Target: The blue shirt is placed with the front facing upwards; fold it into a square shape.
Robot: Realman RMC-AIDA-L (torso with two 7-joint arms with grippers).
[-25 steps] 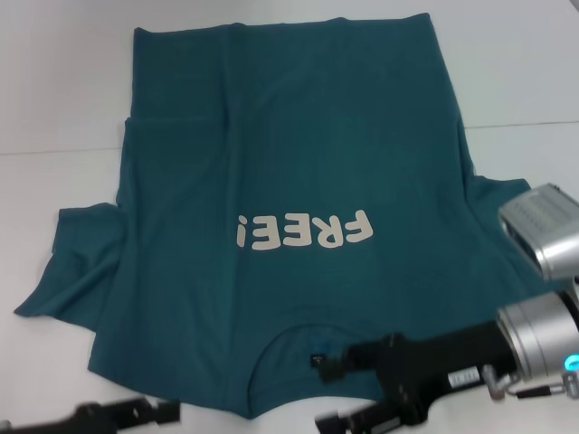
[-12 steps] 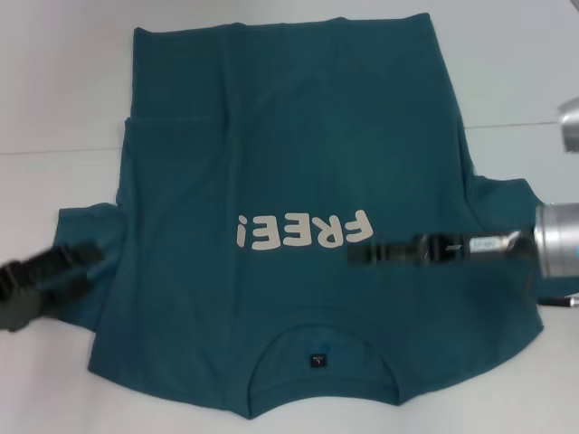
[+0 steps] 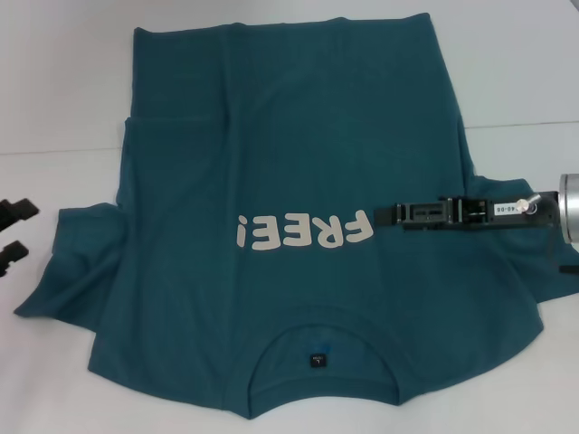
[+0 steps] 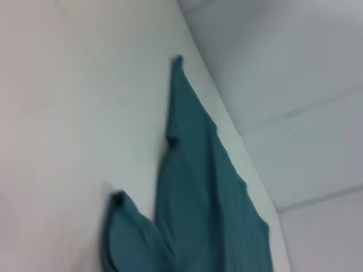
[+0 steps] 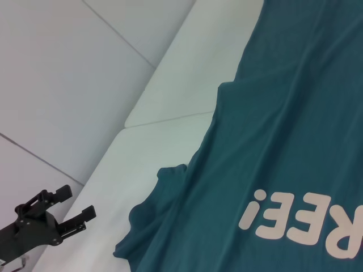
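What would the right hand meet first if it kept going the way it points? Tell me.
Probably the white FREE! lettering on the blue shirt: the right hand points across the chest toward it. Its height above the cloth is unclear.

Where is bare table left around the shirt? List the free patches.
Bare white table shows left of the blue shirt, from the far corner to its left sleeve, where the left hand waits open. More lies right of the body, beyond the right sleeve. The chest is crowded: the right hand hangs beside the lettering.

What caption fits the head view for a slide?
Blue shirt lies face-up on the table; right gripper hovers beside the lettering, left gripper open off its sleeve.
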